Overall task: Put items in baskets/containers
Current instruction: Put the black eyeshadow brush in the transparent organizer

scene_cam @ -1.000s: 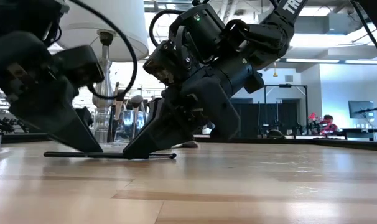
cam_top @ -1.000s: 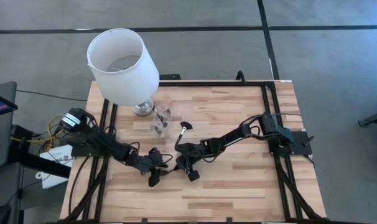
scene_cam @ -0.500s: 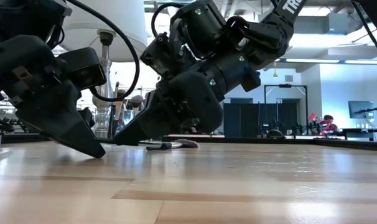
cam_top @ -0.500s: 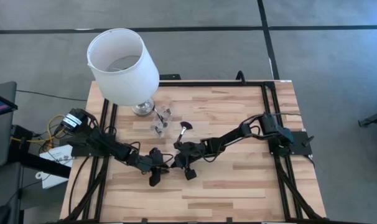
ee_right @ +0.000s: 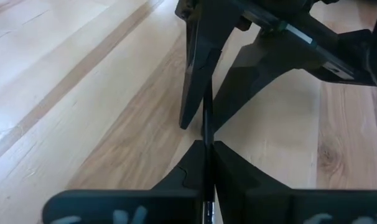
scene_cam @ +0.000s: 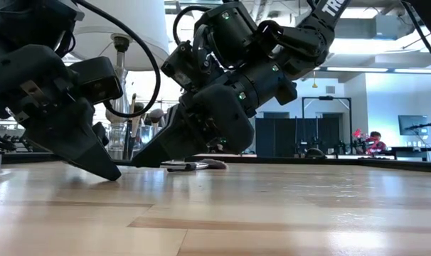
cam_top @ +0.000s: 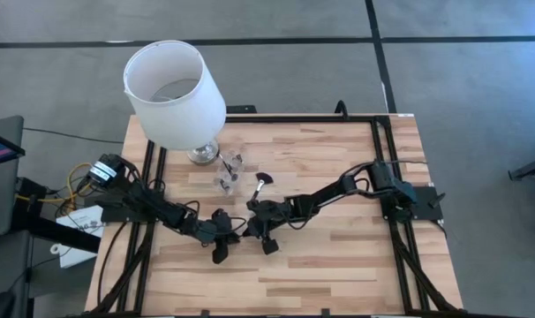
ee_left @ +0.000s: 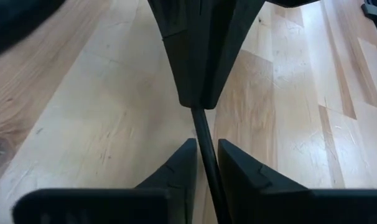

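A thin black makeup brush spans the short gap between my two grippers at mid-table. My right gripper is shut on it. My left gripper faces it from the table's left. Its fingers stand close on either side of the handle, with a sliver of table showing beside it; I cannot tell whether they touch. The clear cup stands farther back by the lamp base, with brushes upright in it. A fan-headed brush lies flat on the wood to its right. My right gripper pinches the brush's black handle between its two fingertips. The fingers slant down from the table's right toward its left. The handle runs on forward, in line with the fingers, to my left gripper's fingers.
A large white lampshade on a silver base stands at the table's far left, just behind the cup. Black frame rails run along both sides. Bare wood lies in front of the arms toward the near edge.
My right gripper has barely moved and is still beside my left gripper. The brush that lay flat on the table in front of both grippers no longer lies there; its handle now runs between my left gripper's fingers.
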Motion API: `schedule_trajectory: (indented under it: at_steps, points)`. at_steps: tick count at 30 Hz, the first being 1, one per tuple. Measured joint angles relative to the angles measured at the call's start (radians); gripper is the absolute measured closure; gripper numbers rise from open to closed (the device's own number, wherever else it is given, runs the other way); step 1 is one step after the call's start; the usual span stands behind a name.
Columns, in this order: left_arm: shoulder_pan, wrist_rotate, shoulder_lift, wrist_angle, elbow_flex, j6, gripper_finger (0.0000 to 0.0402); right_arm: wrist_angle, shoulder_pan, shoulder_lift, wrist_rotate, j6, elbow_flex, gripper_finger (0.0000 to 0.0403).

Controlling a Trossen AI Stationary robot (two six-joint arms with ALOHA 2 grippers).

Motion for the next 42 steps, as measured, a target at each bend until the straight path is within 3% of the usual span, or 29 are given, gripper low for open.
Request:
schedule_trajectory:
  at_steps: [5,13,18,23,27,32,36,39,42]
  points:
    - [0.0,-0.023,0.001,0.005,-0.001,0.002,0.0384,-0.008,0.0,-0.003,-0.004,0.019,0.0,0.0373]
    - [0.0,-0.041,-0.067,0.018,-0.002,0.085,0.0389,-0.06,0.004,-0.077,0.003,0.033,0.0,0.0331]
    - [0.012,-0.058,-0.184,0.016,-0.002,0.178,0.0388,-0.221,0.03,-0.267,0.148,0.021,0.0,0.0316]
    - [0.056,-0.072,-0.287,0.005,-0.002,0.274,0.0388,-0.396,0.082,-0.547,0.309,-0.025,0.0,0.0302]
    - [0.073,-0.136,-0.348,0.006,-0.002,0.405,0.0388,-0.497,0.134,-0.744,0.339,0.046,-0.044,0.0299]
    - [0.071,-0.176,-0.448,0.021,-0.002,0.588,0.0388,-0.224,0.159,-0.806,0.416,0.051,-0.306,0.03]
    - [0.071,-0.176,-0.512,0.061,-0.001,0.699,0.0388,0.247,0.105,-0.714,0.486,0.026,-0.499,0.03]
    - [0.071,-0.176,-0.533,0.086,0.0,0.741,0.0388,0.573,0.045,-0.575,0.422,0.044,-0.553,0.0301]
    - [0.071,-0.176,-0.523,0.086,-0.001,0.761,0.0388,0.815,-0.006,-0.448,0.259,0.11,-0.532,0.03]
